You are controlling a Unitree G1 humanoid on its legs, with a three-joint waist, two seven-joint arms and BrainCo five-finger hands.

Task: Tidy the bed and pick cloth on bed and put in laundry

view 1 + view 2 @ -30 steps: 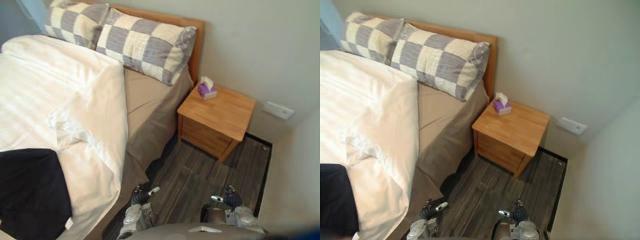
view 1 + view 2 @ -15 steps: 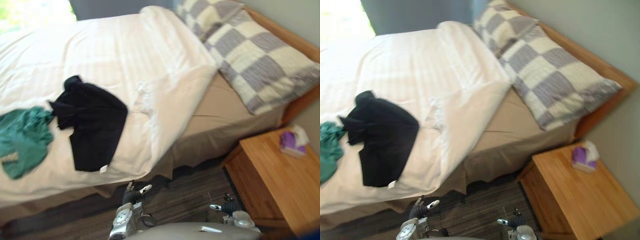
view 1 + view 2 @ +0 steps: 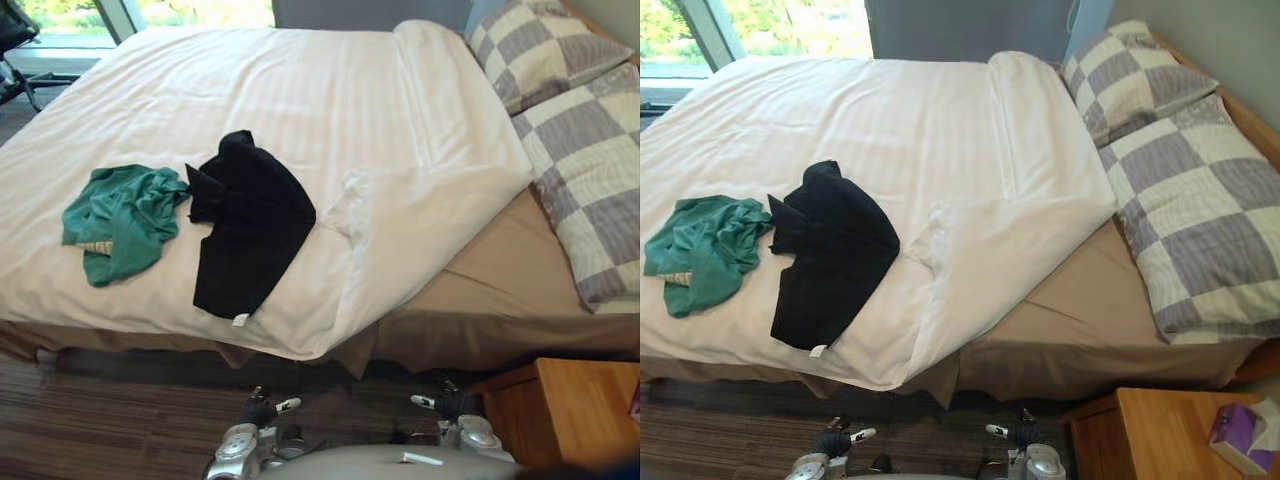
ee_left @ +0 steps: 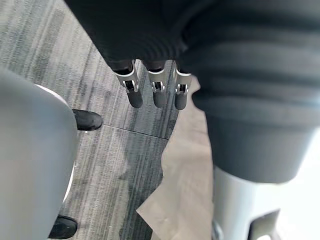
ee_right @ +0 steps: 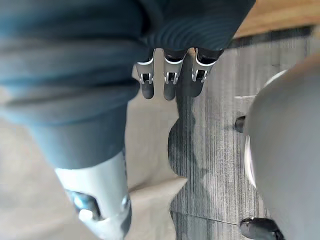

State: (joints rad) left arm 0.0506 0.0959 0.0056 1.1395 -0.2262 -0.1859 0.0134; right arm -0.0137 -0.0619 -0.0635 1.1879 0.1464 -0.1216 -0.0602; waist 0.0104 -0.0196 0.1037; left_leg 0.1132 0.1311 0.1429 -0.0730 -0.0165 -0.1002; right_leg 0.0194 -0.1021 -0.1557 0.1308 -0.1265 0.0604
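Fingers (image 4: pixel 134 95) on the left hand (image 4: pixel 155 92) hang straight and loose, holding nothing, above the grey plank floor (image 4: pixel 60 60). The right hand (image 5: pixel 170 82) is just as slack and empty. Up on the bed (image 3: pixel 480 340), the black cloth (image 3: pixel 245 225) sprawls left of centre on the white duvet (image 3: pixel 330 90), touching a crumpled green cloth (image 3: pixel 118 220) at far left. The duvet's corner is flipped back at right, baring the tan sheet (image 3: pixel 500 270). Two checked pillows (image 3: pixel 1200 200) sit upper right, and a wooden nightstand (image 3: pixel 1150 435) lower right.
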